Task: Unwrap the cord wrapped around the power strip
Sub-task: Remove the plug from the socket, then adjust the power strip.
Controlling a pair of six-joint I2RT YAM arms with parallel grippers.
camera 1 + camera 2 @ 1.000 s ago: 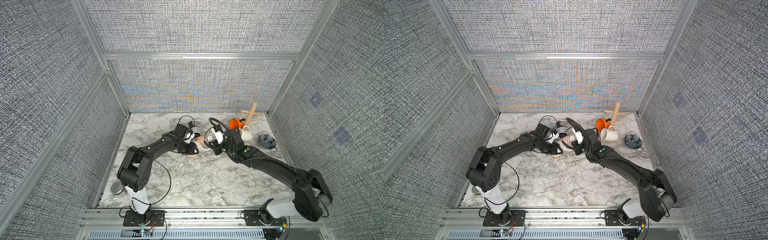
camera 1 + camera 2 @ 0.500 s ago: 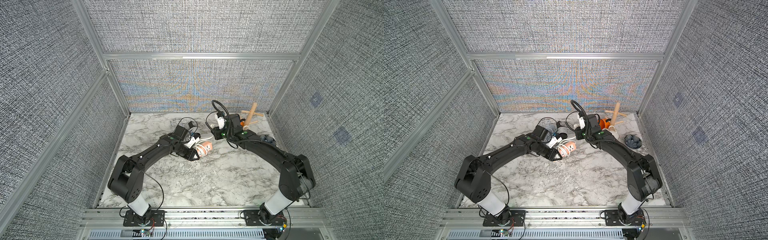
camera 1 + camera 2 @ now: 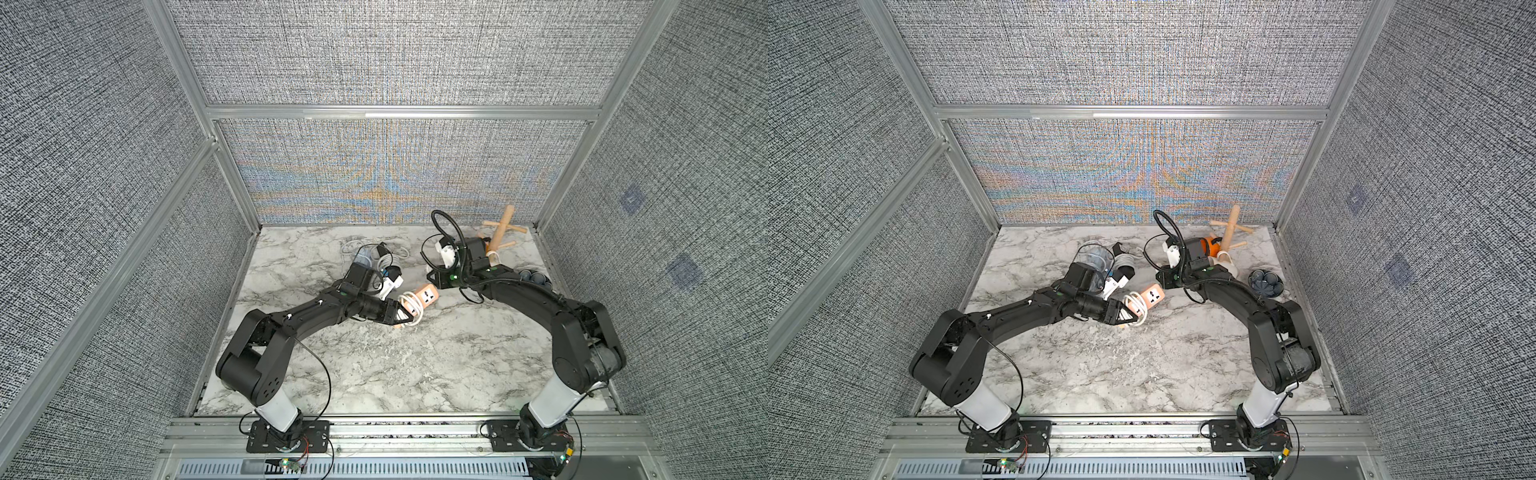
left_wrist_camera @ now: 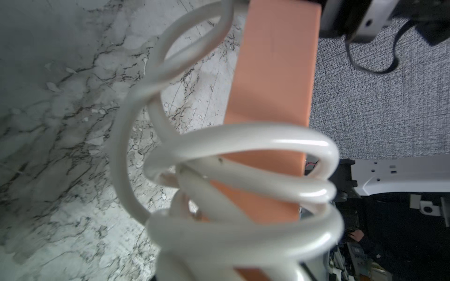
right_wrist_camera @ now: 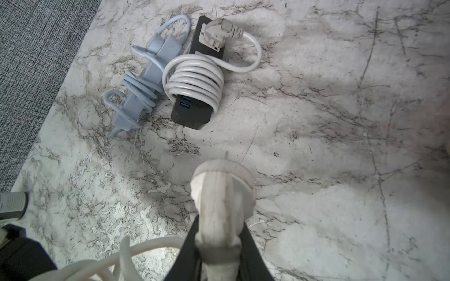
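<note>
Marble tabletop (image 3: pixel 415 374), mid-cell: left gripper (image 3: pixel 405 321) clamps one end of the orange power strip (image 3: pixel 428 296) as anchor, cord (image 4: pixel 243 146) loops around it, right gripper (image 5: pixel 219 240) pinching the plug (image 5: pixel 222 192) near its other end, likely to draw turns off.

The black jointed left arm (image 3: pixel 299 316) and right arm (image 3: pixel 532 295) bend inward. The left gripper (image 3: pixel 405 322) clamps one end of a salmon-pink plastic power strip (image 3: pixel 428 296). The right gripper (image 5: pixel 220 243) pinches a round white plug (image 5: pixel 222 185).
</note>
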